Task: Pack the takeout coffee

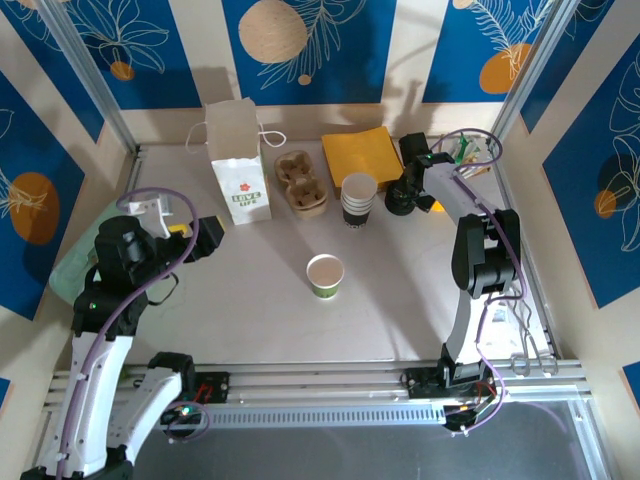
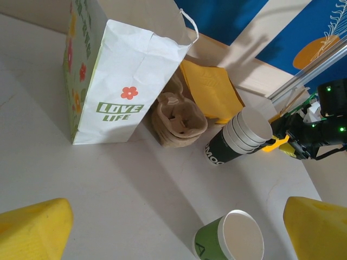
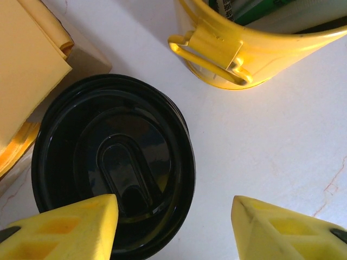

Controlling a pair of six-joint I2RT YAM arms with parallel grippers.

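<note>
The takeout coffee cup point(image 1: 325, 275) stands upright in the middle of the table, green-sided with a white rim, its top uncovered and its inside looking empty. The left wrist view has it low and right of centre point(image 2: 230, 239). A stack of black plastic lids point(image 3: 114, 157) lies at the back right point(image 1: 399, 204). My right gripper point(image 3: 173, 216) hangs over it, open; one finger sits above the lid, the other above bare table right of it. My left gripper point(image 2: 179, 233) is wide open and empty, at the table's left point(image 1: 205, 238).
A white paper bag point(image 1: 240, 165) stands open at the back left, beside a brown cup carrier point(image 1: 302, 182). A stack of dark cups point(image 1: 358, 198) and yellow napkins point(image 1: 362, 155) lie behind the green cup. A yellow cup with straws point(image 3: 255, 49) stands close to the right of the lids.
</note>
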